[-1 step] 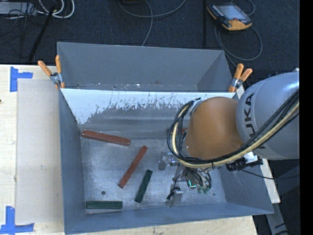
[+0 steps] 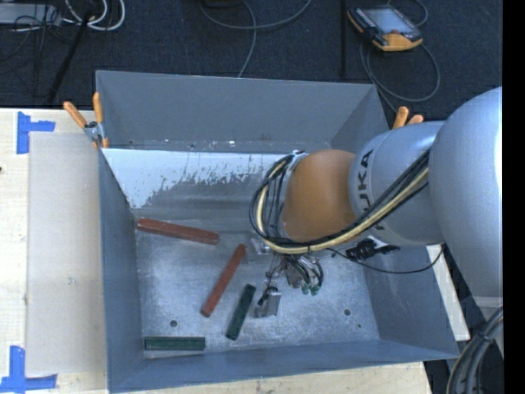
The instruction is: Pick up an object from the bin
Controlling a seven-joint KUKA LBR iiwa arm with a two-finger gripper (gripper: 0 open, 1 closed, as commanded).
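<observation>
The tool (image 2: 269,300) is hanging low over the floor of the bin (image 2: 238,113), near its middle, just to the right of a short dark green stick (image 2: 240,311) that is lying slanted there. Whether the tool is released or clenched I cannot tell, because the orange cover (image 2: 316,194) and the cables of the wrist are hiding much of it; nothing is showing as held.

The green stick is looking like the nearest candidate. To do this step well, I think the tool should be moving a little to the left, until it is standing over the middle of the stick, and turning so that it is closing across the narrow side. A reddish-brown stick (image 2: 224,281) is lying just beside, to the left, so the descent should be keeping away from it.

The bin floor is grey metal, flat and speckled, with steep smooth walls; a thin stick may be sliding on it. Another reddish-brown stick (image 2: 177,231) is lying far left, and a dark green bar (image 2: 175,344) near left. Behind the bin, a dark floor (image 2: 164,31) is carrying loose cables (image 2: 394,80) and an orange-and-black device (image 2: 385,27).
</observation>
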